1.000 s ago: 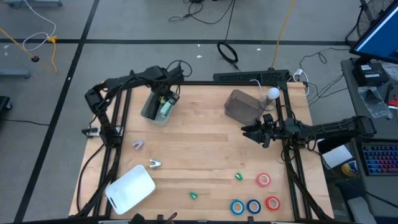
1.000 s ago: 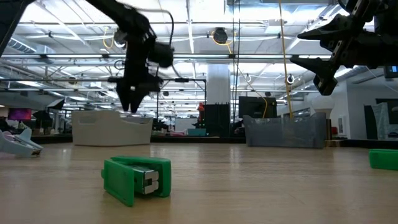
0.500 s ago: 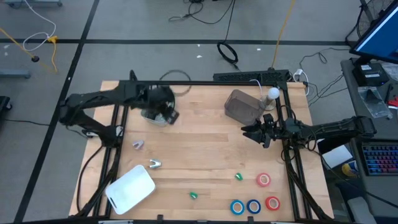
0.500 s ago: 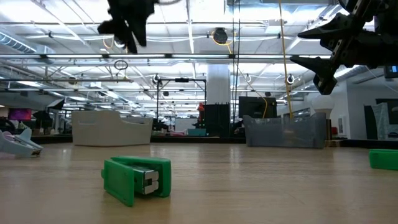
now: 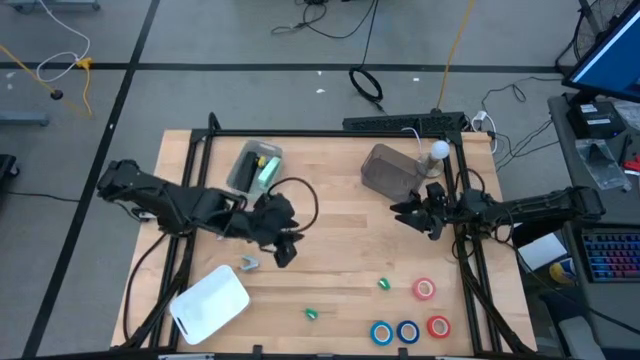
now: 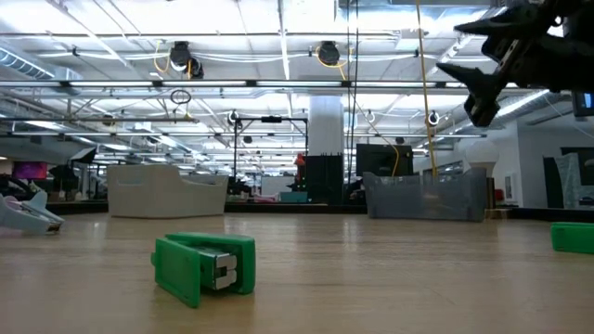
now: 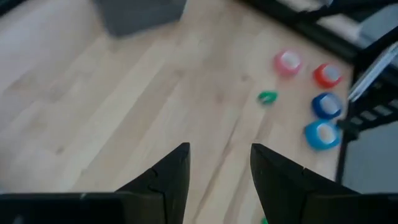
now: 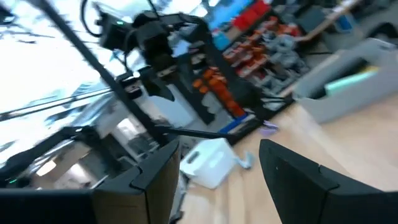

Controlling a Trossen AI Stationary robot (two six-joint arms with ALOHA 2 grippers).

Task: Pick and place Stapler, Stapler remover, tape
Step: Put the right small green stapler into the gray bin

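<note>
Wooden bench (image 5: 330, 225) is carrying scattered items; left gripper (image 5: 285, 250), open and empty, is hovering mid-bench, apparently seeking its next pick, perhaps the staple remover (image 5: 247, 264); right gripper (image 5: 412, 217) is waiting open.

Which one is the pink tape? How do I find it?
Look at the wooden table, near the corner below the right arm, where four tape rolls sit. Three crowd together along the edge; the pink tape lies alone just above them, paler than the red roll.
</note>
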